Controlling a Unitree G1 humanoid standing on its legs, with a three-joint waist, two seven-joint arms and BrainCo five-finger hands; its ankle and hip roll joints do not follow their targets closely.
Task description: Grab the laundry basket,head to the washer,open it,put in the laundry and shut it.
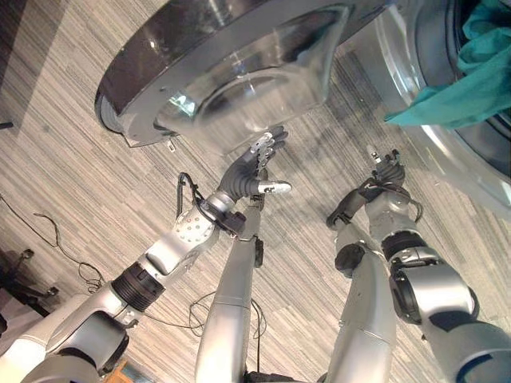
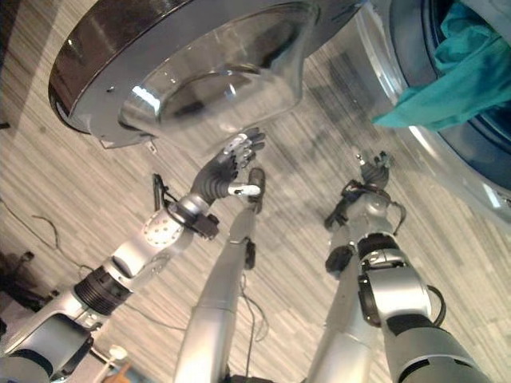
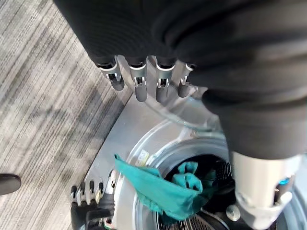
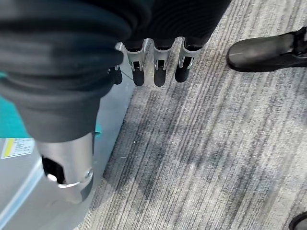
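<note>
Silver-grey left hand (image 1: 259,163), fingers straight and apart, is reaching up against the clear bulged glass of the round dark-rimmed washer door (image 1: 160,60), which is hanging swung wide open from the washer; judging by the placement, it is there to push the door toward shutting. Right hand (image 1: 389,169) is hovering with fingers relaxed and apart, holding nothing, just beside the washer's silver front ring (image 1: 399,76), probably about to reach for the teal cloth. Teal cloth laundry (image 1: 471,84) is sitting in the drum opening, one corner draping out over the ring; that flap could get caught when the door closes. Loading looks nearly done, shutting not yet.
</note>
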